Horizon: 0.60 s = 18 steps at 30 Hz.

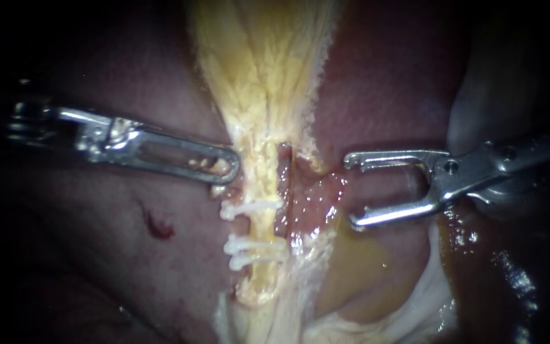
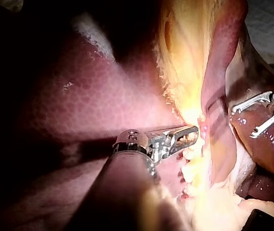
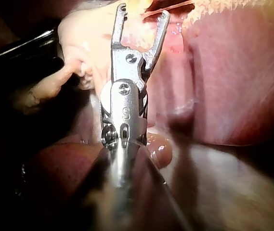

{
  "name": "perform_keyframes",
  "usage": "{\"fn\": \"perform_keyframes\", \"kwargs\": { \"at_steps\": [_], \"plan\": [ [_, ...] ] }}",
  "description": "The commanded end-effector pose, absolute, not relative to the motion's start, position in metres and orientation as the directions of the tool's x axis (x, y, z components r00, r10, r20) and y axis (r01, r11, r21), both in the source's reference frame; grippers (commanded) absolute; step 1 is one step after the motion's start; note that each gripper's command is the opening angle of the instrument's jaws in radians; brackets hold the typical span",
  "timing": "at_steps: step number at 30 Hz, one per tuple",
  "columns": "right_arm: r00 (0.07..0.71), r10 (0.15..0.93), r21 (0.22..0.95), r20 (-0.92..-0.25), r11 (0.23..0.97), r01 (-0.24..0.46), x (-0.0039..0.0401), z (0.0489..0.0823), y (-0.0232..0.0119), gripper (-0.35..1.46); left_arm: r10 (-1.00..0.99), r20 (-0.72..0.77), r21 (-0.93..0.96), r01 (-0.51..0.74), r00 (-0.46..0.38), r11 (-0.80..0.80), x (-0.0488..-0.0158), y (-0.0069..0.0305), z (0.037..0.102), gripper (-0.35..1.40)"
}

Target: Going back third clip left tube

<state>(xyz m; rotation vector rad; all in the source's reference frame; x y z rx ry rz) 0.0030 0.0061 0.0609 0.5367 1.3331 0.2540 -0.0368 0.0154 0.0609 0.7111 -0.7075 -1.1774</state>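
The right instrument's end effector (image 1: 349, 191) is hanging released, its two thin jaws standing wide apart with nothing between them; no clip is showing in the gap, and the right wrist view is giving the same empty fork. It is pointing toward the middle of the field while its shaft is running out to the right of the endoscope view. Just ahead of its tips a reddish strand (image 1: 283, 191) is lying. Beyond that strand the left tube (image 1: 263, 172) is running as a pale yellow band from top to bottom of the endoscope view, so its long axis is crossing the instrument's line almost squarely. Three white clips are sitting across it: one upper clip (image 1: 249, 207) and, a little lower, a close pair (image 1: 253, 251). The jaws are standing clear of all three. I judge that any retreat should be going straight back along the shaft, away from the tube and not along it. The left instrument's end effector (image 1: 229, 169) is much the nearer. It is looking clenched on the fatty tissue (image 1: 240, 137) at the tube's edge, just above the upper clip. The liver (image 1: 389, 95) is lying dark red behind everything.
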Motion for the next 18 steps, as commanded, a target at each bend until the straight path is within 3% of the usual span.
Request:
{"fn": "perform_keyframes", "kwargs": {
  "at_steps": [1, 18],
  "plan": [
    [0.231, 0.472, 0.507, -0.851, 0.853, 0.126, 0.003, 0.0609, 0.0061, 0.5, -0.965, 0.114, 0.798, 0.557, 0.236, 0.231, -0.0371, 0.0153, 0.0614, -0.35],
    [0.23, 0.472, 0.507, -0.851, 0.853, 0.126, 0.0031, 0.0607, 0.006, 0.5, -0.961, 0.11, 0.793, 0.561, 0.253, 0.238, -0.0384, 0.0161, 0.0642, -0.35]
  ]
}}
